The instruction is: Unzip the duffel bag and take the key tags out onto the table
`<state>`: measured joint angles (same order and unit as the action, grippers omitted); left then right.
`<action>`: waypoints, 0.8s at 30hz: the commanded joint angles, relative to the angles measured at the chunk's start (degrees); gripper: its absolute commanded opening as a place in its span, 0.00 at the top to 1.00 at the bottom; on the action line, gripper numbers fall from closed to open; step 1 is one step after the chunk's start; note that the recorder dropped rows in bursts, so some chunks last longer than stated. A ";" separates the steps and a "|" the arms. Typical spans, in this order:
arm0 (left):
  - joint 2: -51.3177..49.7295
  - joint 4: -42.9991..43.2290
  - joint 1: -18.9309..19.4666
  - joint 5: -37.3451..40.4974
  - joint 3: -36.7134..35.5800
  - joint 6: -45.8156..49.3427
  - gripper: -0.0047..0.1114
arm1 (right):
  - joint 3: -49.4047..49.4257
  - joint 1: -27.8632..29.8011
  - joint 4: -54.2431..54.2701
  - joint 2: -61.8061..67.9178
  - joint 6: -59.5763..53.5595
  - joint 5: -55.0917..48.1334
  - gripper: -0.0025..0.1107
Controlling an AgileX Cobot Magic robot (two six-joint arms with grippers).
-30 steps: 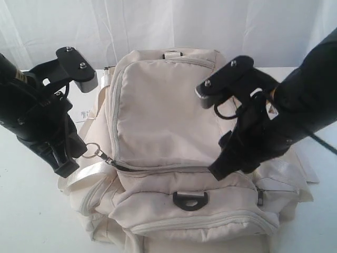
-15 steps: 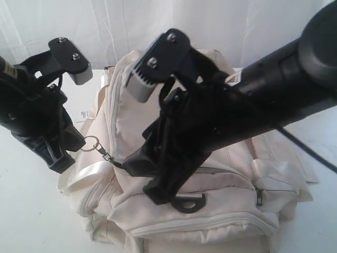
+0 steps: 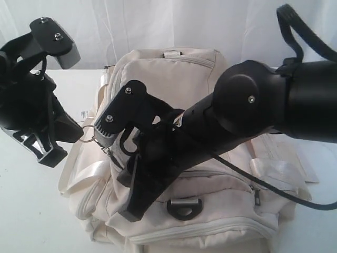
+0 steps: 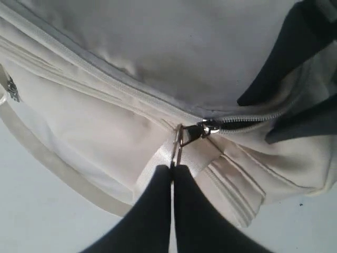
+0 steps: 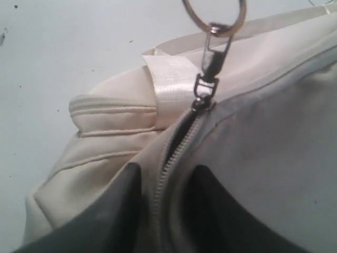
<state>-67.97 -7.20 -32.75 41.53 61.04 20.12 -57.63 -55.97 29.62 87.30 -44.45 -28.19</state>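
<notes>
Unzipping: ring (image 4: 178, 143) is pinched by left pincer (image 4: 172, 169); bag (image 5: 274, 158) is straddled by right pincer (image 5: 166, 168), grip unclear; pull is required.

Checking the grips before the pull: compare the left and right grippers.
The left gripper has its jaws shut on the pull ring; the right gripper has jaws apart, astride the zipper. The left sits beside the duffel bag; the right reaches across its top. Both are black, at the same zipper end.

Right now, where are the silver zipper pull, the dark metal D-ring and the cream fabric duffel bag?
Silver zipper pull (image 5: 209, 63): right wrist view, its clip.
Dark metal D-ring (image 3: 184, 202): exterior view, top bar.
Cream fabric duffel bag (image 3: 174, 79): exterior view, top panel.
</notes>
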 commanded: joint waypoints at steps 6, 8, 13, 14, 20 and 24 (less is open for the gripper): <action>0.67 0.27 0.11 -2.90 -1.66 0.81 0.96 | -0.27 -0.30 -0.34 0.08 1.44 -14.22 0.98; 0.67 0.45 0.11 -5.90 -3.68 0.81 0.96 | -0.27 -0.30 -0.34 0.08 1.44 -18.14 0.98; 0.67 0.45 0.11 -7.39 -4.35 0.81 0.96 | -0.16 -0.30 -2.45 0.08 4.67 -23.56 0.98; 0.67 0.58 0.11 -7.39 -4.35 0.81 0.96 | -0.03 -0.30 -3.27 0.08 5.12 -24.40 0.98; 0.67 1.31 0.11 -7.39 -4.35 0.81 0.96 | 2.82 -0.30 -9.94 0.08 10.21 -27.97 0.98; 0.67 1.48 0.11 -7.55 -4.35 0.81 0.96 | 5.51 -0.30 -13.31 0.08 14.24 -28.79 0.98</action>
<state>-67.97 -7.85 -32.85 35.22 56.56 21.10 -55.07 -55.97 20.40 87.30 -33.04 -47.52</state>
